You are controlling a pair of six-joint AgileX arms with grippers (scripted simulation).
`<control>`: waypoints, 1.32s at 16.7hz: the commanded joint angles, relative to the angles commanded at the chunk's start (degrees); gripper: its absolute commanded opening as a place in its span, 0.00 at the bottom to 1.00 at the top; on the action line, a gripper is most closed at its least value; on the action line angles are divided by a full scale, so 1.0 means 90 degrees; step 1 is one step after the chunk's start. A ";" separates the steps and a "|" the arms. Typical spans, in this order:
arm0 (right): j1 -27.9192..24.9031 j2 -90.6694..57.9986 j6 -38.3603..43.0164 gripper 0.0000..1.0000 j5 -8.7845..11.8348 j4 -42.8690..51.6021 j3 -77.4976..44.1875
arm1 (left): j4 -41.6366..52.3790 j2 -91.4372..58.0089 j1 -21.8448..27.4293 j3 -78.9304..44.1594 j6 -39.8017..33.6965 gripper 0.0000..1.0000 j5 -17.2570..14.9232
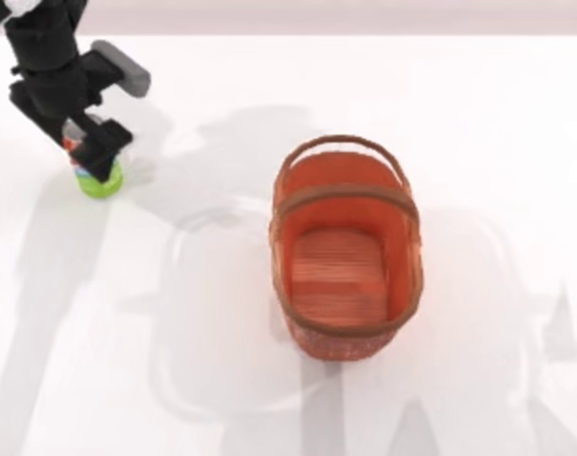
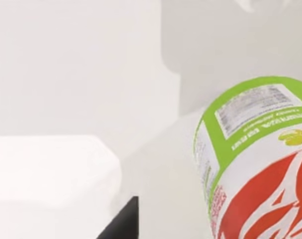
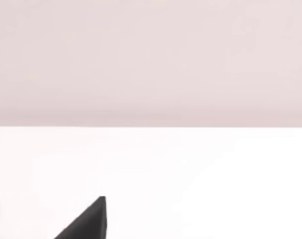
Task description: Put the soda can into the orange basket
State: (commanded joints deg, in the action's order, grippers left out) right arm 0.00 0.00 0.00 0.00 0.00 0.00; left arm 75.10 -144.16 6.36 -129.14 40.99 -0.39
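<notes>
The soda can (image 1: 100, 180) stands upright at the table's far left, its lime-green base showing under my left gripper (image 1: 98, 157). The gripper is open and hangs over the can's top. In the left wrist view the can (image 2: 260, 164) fills one side, showing a green band, a white label and red script. One dark fingertip (image 2: 122, 221) stands apart from it with bare table between; the other finger is hidden. The orange basket (image 1: 402, 285) sits empty right of centre, well away from the can. My right arm is outside the top view. Its wrist view shows one dark fingertip (image 3: 91, 224) over bare table.
The basket's two brown handles (image 1: 345, 195) arch across its far half, above the slatted floor (image 1: 336, 275). White table (image 1: 202, 313) lies between can and basket. The table's back edge meets a pinkish wall (image 3: 151, 59).
</notes>
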 joint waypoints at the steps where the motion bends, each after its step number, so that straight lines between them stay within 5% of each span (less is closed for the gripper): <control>1: 0.0000 0.0000 0.0000 1.00 0.0000 0.0000 0.0000 | 0.0000 0.0000 0.0000 0.0000 0.0000 0.55 0.0000; 8: 0.0000 0.0000 0.0000 1.00 0.0000 0.0000 0.0000 | 0.0000 0.0000 0.0000 0.0000 0.0000 0.02 0.0000; 18: 0.0000 0.0000 0.0000 1.00 0.0000 0.0000 0.0000 | 0.0000 -0.0002 -0.0012 -0.0001 0.0010 0.00 0.0003; 22: 0.0000 0.0000 0.0000 1.00 0.0000 0.0000 0.0000 | -0.0659 0.0120 0.0089 0.0341 -0.0212 0.00 -0.0455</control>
State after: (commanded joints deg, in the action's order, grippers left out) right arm 0.00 0.00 0.00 0.00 0.00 0.00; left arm 69.17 -143.08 7.16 -126.07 39.08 -4.49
